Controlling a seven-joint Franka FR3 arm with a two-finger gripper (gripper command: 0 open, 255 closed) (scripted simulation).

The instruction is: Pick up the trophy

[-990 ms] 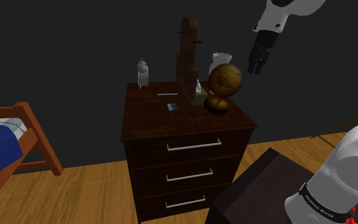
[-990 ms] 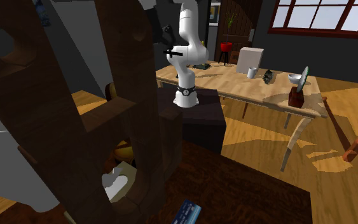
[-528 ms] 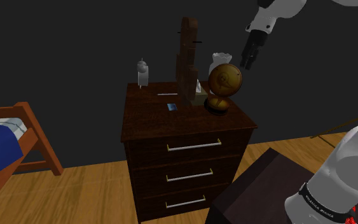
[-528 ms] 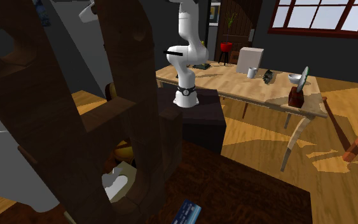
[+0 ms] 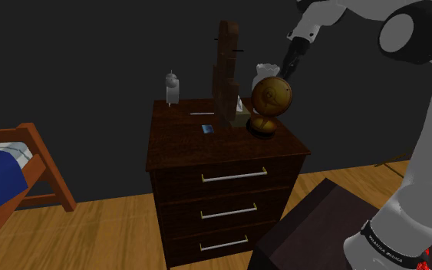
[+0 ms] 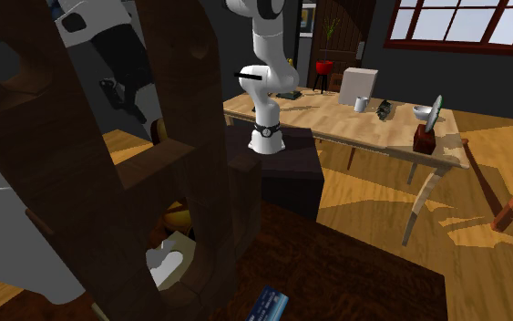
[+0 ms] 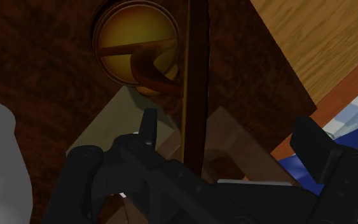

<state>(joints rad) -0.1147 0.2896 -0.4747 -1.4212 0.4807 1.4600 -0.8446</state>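
Observation:
The trophy (image 5: 270, 103) is a golden-brown disc on a round foot, standing at the right end of the dark dresser top (image 5: 183, 142). My black gripper (image 5: 290, 67) hangs just above and behind it, pointing down. Looking along the hand, the trophy's disc shows edge-on as a thin brown bar between the fingers, with its round golden foot and curved stem off to one side. The fingers (image 7: 149, 126) stand well apart and hold nothing. In the second exterior view the gripper (image 6: 134, 102) appears between dark wooden shapes.
A tall dark wooden piece (image 5: 225, 73) rises beside the trophy, with a tan box (image 5: 242, 116) at its foot. A white object (image 5: 268, 70) stands behind the trophy. A grey bottle (image 5: 173, 87) and a small blue card (image 5: 207, 128) share the top. A bed (image 5: 7, 165) stands at the shoulder view's left.
The arm has swung toward the shoulder view's left, carrying the gripper from beside and above the trophy's right to just over its top. The trophy has not moved.

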